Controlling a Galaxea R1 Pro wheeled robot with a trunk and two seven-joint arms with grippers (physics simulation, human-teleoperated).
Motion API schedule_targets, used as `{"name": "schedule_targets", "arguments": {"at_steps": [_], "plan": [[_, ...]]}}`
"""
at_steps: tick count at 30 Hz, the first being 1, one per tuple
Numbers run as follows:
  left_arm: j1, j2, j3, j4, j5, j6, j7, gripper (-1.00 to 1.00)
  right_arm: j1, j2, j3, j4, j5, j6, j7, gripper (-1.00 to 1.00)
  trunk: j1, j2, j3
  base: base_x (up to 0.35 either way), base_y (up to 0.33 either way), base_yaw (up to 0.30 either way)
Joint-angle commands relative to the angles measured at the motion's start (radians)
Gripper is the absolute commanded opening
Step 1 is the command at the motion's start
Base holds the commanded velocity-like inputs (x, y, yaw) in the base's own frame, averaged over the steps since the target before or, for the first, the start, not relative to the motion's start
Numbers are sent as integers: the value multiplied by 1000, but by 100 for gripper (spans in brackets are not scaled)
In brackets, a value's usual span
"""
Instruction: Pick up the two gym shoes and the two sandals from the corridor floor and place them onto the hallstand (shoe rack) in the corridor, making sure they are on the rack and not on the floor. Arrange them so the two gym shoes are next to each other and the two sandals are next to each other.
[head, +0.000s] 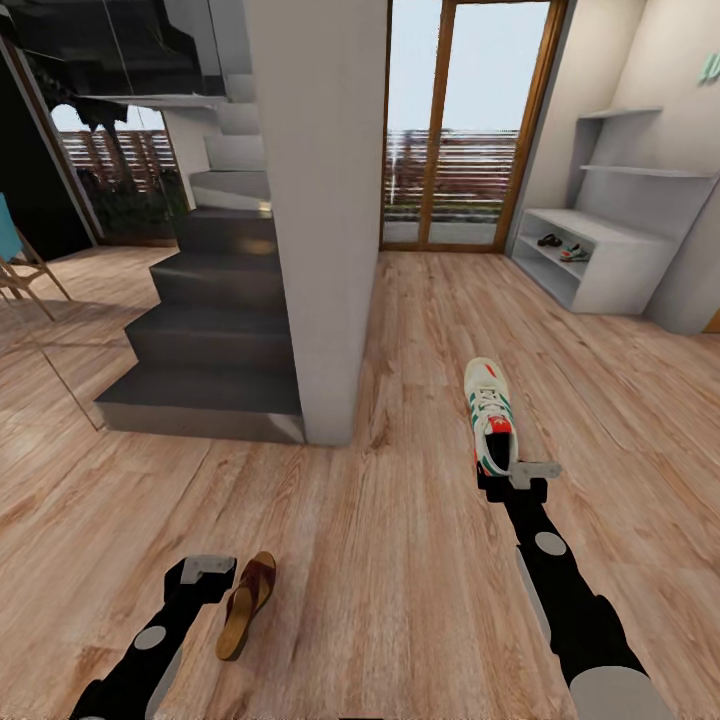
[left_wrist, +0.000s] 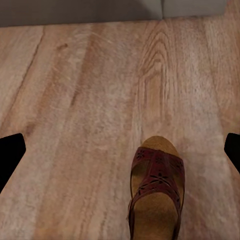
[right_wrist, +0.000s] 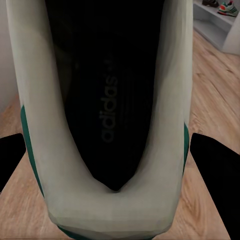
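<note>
While you carry one gym shoe and one sandal lies on the floor, half the job is already shelved.
Right gripper grasps the shoe's heel; left gripper is open and empty above the sandal. Hallstand at two o'clock holds the other sandal and the other gym shoe.
</note>
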Motion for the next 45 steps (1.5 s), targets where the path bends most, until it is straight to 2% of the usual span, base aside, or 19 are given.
{"name": "schedule_targets", "arguments": {"at_steps": [1, 8, 11, 12, 16, 28, 29, 33, 45], "plan": [[-1, -1, 8, -1, -10, -4, -7, 100, 0, 0, 0, 0, 10, 0, -4, -100, 4, -8, -6, 0, 0, 0], [-1, -2, 8, -4, -10, -5, -7, 100, 0, 0, 0, -6, 9, 0, -4, -100, 31, -57, -39, 0, 0, 0], [-1, -4, 8, -4, -10, -5, -6, 100, 0, 1, 0, -51, 9, 1, -4, -100, 32, -57, -55, 0, 0, 0], [0, -7, 7, -4, -10, -6, -6, 100, 0, 1, 1, -109, 8, 3, -4, -100, 32, -58, -61, 0, 0, 0], [0, -5, 7, -3, -10, -6, -5, 100, 0, 2, 2, -152, 7, 4, -4, -100, 34, -58, -82, 0, 0, 0], [5, 0, 6, -1, -10, -18, -7, 100, 0, 2, 2, -153, 7, 4, -4, -100, 40, -61, -148, 0, 0, 0], [9, 2, 4, 8, -13, -55, -8, 100, 0, 2, 2, -152, 7, 4, -4, -100, 40, -61, -153, 0, 0, 0], [9, 3, 4, 11, -14, -80, -9, 100, 0, 2, 2, -151, 7, 3, -4, -100, 42, -62, -175, 0, 0, 0], [8, 2, 3, 12, -15, -89, -10, 100, 0, 1, 2, -152, 7, 3, -4, -100, 47, -65, -241, 0, 0, -4]]}}
